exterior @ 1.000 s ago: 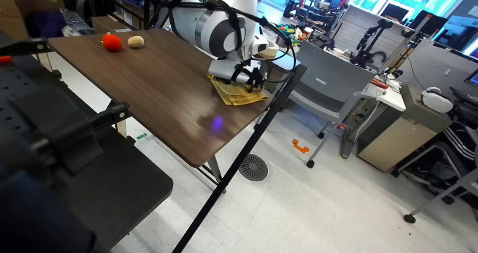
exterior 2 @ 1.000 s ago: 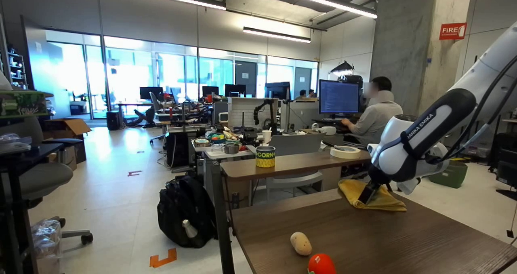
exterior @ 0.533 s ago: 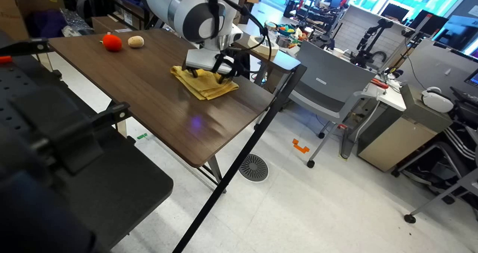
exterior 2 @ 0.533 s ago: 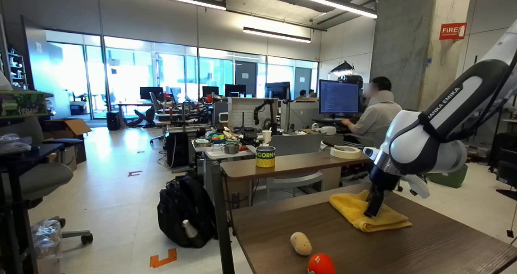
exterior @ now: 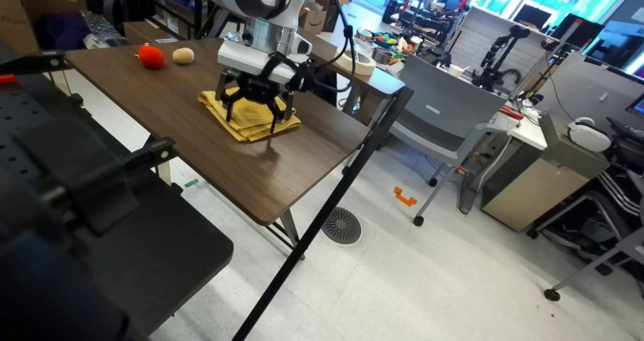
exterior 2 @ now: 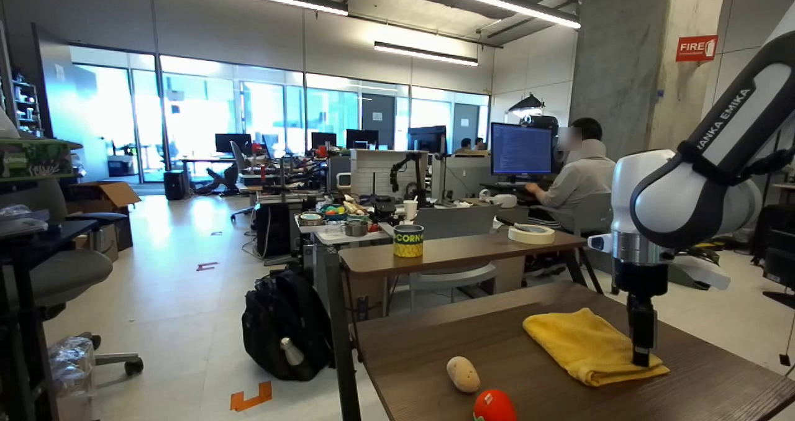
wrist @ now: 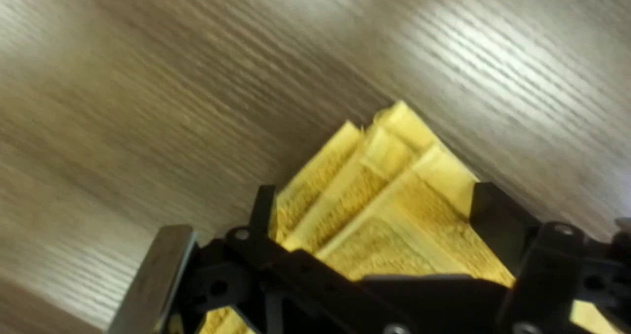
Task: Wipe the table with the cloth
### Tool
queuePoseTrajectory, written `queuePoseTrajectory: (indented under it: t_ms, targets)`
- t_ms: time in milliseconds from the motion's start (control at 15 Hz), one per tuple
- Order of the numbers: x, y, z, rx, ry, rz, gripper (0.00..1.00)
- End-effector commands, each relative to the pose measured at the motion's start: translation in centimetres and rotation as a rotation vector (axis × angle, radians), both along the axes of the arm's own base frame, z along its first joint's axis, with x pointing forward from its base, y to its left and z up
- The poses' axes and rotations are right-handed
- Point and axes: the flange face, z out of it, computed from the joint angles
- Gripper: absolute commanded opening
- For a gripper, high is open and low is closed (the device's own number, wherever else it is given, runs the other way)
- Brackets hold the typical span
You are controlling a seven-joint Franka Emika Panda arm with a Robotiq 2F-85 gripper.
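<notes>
Gripper point(exterior: 251, 124) points down at the mustard-yellow cloth point(exterior 2: 577, 343), fingers point(wrist: 498, 220) spread wide. Wrist view: one finger stands by each edge of a folded corner, yellow layers showing between them; whether the tips press on the fabric cannot be told. Cloth lies flat and folded on the brown table point(exterior: 176, 99); in an exterior view it sits in the right half of the tabletop, gripper over its near part. Far left of the same top: a round red object point(exterior: 151, 57) and, just right of it, a pale oval object point(exterior: 183, 56), both well apart from the cloth. In an exterior view a farther wooden ledge point(exterior 2: 463, 249) carries a CORN can point(exterior 2: 408, 247) toward the left and a tape roll point(exterior 2: 531, 237) toward the right. A black backpack point(exterior 2: 287, 325) rests on the floor point(exterior 2: 168, 284) left of the table; a person point(exterior 2: 577, 179) sits at a monitor point(exterior 2: 522, 148), far right.
</notes>
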Motion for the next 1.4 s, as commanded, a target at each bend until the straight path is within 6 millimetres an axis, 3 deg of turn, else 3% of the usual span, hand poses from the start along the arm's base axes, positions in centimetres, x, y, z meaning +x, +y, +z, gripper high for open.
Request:
queuePoseTrajectory:
  t_ms: [0,267,467,733,1000,1067,1200,1333]
  targets:
    - [-0.4,-0.8,-0.4,-0.032,0.039,-0.021,1.00]
    - [-1.0,-1.8,-0.7,-0.067,0.084,-0.047,1.00]
    - [-0.4,-1.4,1.5,0.065,0.030,-0.105,1.00]
    - [2.6,1.2,2.0,0.183,-0.057,-0.303,1.00]
    - [5.5,4.5,-0.1,0.089,-0.123,-0.367,1.00]
    - [4.2,3.2,1.6,0.131,-0.092,-0.342,1.00]
    - [4.3,4.4,0.8,0.126,-0.085,-0.336,1.00]
    - [4.2,3.8,0.8,0.125,-0.085,-0.344,1.00]
